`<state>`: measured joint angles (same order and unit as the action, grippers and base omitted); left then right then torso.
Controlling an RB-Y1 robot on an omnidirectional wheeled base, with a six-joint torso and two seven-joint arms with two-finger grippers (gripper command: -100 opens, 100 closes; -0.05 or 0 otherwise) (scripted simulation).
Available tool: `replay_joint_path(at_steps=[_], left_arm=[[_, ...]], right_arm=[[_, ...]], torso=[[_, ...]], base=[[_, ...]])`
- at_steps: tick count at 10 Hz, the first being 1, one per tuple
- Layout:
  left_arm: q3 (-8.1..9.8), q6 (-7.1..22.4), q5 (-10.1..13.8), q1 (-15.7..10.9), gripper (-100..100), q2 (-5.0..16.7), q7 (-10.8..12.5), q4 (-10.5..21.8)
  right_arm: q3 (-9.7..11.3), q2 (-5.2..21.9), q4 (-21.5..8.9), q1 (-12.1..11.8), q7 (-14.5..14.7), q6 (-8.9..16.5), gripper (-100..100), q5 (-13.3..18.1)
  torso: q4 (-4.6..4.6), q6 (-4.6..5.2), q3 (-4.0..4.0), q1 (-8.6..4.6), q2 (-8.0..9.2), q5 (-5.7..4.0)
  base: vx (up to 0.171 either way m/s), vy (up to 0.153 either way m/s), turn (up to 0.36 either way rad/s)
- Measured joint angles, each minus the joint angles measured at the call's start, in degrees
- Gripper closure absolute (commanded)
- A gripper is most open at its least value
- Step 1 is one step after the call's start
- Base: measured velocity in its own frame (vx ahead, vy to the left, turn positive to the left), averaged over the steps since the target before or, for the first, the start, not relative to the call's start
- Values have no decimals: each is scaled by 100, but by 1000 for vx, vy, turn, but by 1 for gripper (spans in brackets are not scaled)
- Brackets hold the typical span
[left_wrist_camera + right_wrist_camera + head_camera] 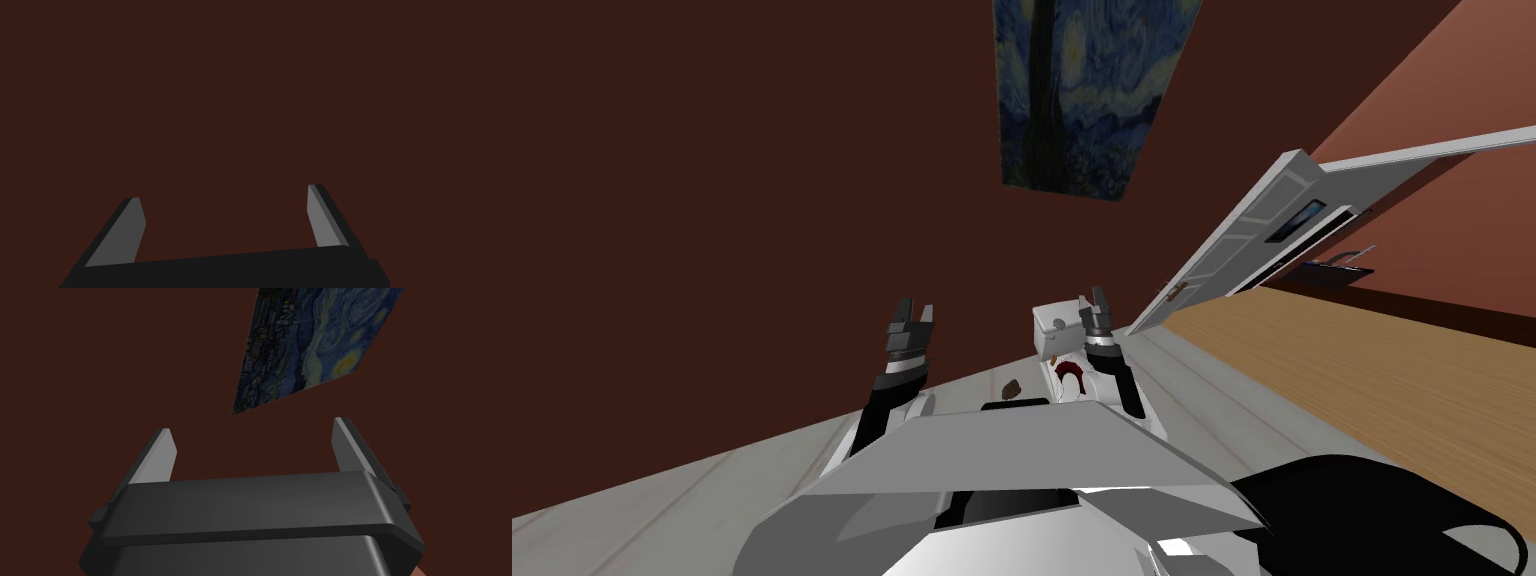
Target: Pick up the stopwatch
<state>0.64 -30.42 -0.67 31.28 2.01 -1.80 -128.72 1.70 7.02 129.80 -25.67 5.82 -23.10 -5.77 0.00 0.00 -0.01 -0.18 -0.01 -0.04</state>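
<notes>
Head view: the left gripper [915, 312] is raised before the dark brown wall [712, 200] and the right gripper [1097, 300] is up over the white toilet [1047, 335]. In the wrist views, each gripper's fingers stand wide apart and hold nothing. The stopwatch [1009, 387] (a small brownish lump, as best I can tell) lies on the pale grey floor [712, 480] just beside the toilet, between the two forearms and apart from both grippers.

A dark reddish-brown wall [712, 200] stands ahead, and a blue painting [1082, 90] of a swirling night sky hangs on it. A white panelled door [1232, 240] stands open. Below it, pale grey floorboards [662, 490] meet a tan wooden floor [1392, 370].
</notes>
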Motion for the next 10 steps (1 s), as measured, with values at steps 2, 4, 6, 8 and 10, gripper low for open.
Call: replay_joint_path(at_steps=[2, 4, 6, 8, 10], left_arm=[[0, 0, 0, 0, 0, 0, 0, 0], [0, 0, 0, 0, 0, 0, 0, 0], [0, 0, 0, 0, 0, 0, 0, 0], [0, 0, 0, 0, 0, 0, 0, 0], [0, 0, 0, 0, 0, 0, 0, 0]], right_arm=[[-13, 81, -96, 89, -154, 196, -100, -357], [26, 134, -222, 120, -292, 340, -100, -687], [61, 184, -335, 140, -443, 493, -100, -1032], [81, 215, -465, 221, -601, 707, -100, -1386], [113, 225, -550, 239, -685, 795, -100, -1680]], torso=[[0, 0, -1, 2, -1, 1], [-1, 0, -2, -1, -3, 0], [0, 0, -1, 0, -1, 0], [0, 0, -1, -1, -3, 0], [0, -1, 0, 12, 1, 2]], base=[[1, -36, -21], [9, -42, -27], [3, -41, -35], [6, -44, -35], [2, -2, -5]])
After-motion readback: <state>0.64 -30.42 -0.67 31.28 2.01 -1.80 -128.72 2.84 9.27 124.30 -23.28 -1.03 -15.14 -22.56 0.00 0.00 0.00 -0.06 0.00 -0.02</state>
